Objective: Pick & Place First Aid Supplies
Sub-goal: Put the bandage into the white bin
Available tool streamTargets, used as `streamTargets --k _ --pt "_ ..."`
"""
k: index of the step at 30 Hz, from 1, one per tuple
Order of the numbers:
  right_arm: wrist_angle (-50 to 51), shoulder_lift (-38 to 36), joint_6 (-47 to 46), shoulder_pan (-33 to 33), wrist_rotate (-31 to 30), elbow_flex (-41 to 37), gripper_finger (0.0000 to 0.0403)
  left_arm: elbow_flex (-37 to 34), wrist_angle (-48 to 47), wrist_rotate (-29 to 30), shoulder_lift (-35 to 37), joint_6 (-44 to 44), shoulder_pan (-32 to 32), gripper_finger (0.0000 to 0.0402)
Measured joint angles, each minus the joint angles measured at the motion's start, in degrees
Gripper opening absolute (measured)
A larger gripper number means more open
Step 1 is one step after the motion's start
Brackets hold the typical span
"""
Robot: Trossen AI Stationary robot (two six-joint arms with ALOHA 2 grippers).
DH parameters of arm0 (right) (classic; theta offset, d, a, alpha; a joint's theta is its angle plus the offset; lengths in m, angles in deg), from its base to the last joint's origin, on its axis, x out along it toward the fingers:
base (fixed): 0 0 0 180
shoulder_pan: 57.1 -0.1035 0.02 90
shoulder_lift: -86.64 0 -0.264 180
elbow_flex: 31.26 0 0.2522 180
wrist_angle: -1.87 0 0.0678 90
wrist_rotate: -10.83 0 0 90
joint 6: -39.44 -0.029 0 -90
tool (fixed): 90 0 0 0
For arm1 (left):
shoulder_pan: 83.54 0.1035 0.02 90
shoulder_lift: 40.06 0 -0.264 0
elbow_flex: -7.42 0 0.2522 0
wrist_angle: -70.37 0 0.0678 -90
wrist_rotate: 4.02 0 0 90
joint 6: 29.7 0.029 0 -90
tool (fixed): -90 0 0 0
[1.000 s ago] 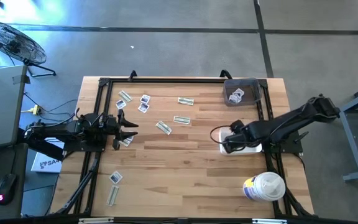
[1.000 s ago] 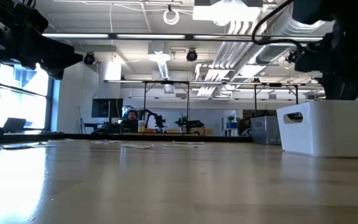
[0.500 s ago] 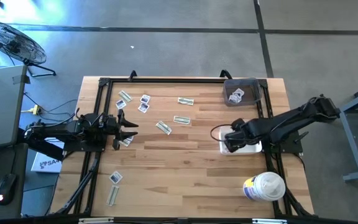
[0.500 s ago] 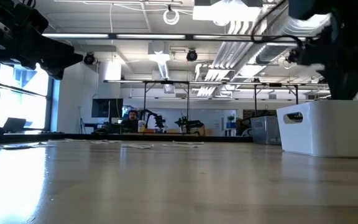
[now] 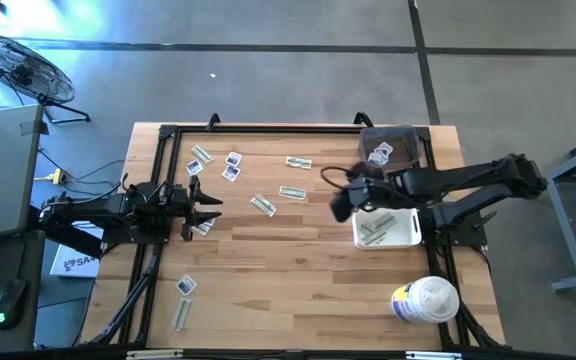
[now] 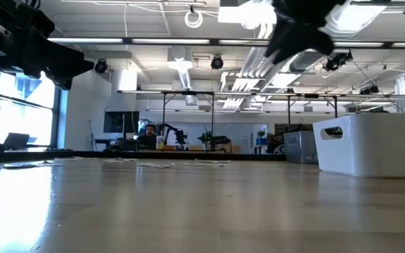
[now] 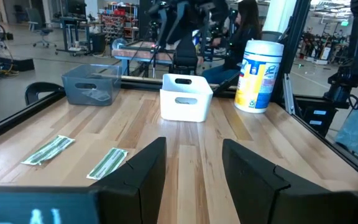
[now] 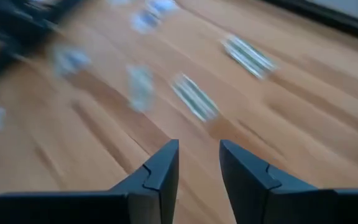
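Note:
First aid supplies lie flat on the wooden table: pale strips (image 5: 292,193) (image 5: 298,162) (image 5: 262,205) and small sachets (image 5: 232,160) in the middle and far left, and two more (image 5: 186,285) near the left front. Several strips (image 5: 378,228) lie in the white bin (image 5: 415,232). My right gripper (image 5: 336,205) hovers open just left of that bin, above bare wood, with strips (image 8: 194,98) ahead of it. My left gripper (image 5: 213,208) waits open at the table's left side, beside a packet (image 5: 204,226).
A grey bin (image 5: 405,135) holding sachets stands at the far right. A large white round tub (image 5: 426,300) stands at the near right corner. A black frame (image 5: 268,128) runs along the table's edges. Bare wood lies in the middle front.
My right gripper has risen from over the white bin and swung toward the table's left and far side. It now hangs beside the bin, and the strips inside the bin show. My left arm has kept still.

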Motion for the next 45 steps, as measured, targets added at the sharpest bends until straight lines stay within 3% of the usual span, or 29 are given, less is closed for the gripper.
streamTargets --k 3,7,12,18,31,45 --pt "-14.8 3.3 7.4 1.8 1.8 -2.9 0.0110 0.0 0.0 0.0 0.0 0.0 0.0 0.0156" --pt "-23.5 11.7 10.1 4.6 3.7 -3.2 0.0108 0.0 0.0 0.0 0.0 0.0 0.0 0.0156" --pt "-22.6 23.7 7.7 7.9 7.0 1.2 0.0101 0.0 0.0 0.0 0.0 0.0 0.0 0.0156" --pt "-20.0 33.3 6.2 10.7 5.4 5.1 0.0102 0.0 0.0 0.0 0.0 0.0 0.0 0.0156" --pt "-22.1 39.2 4.6 13.7 5.7 5.0 0.0098 0.0 0.0 0.0 0.0 0.0 0.0 0.0156" --pt "-24.3 42.0 4.0 13.7 6.3 5.2 0.0055 0.0 0.0 0.0 0.0 0.0 0.0 0.0156"
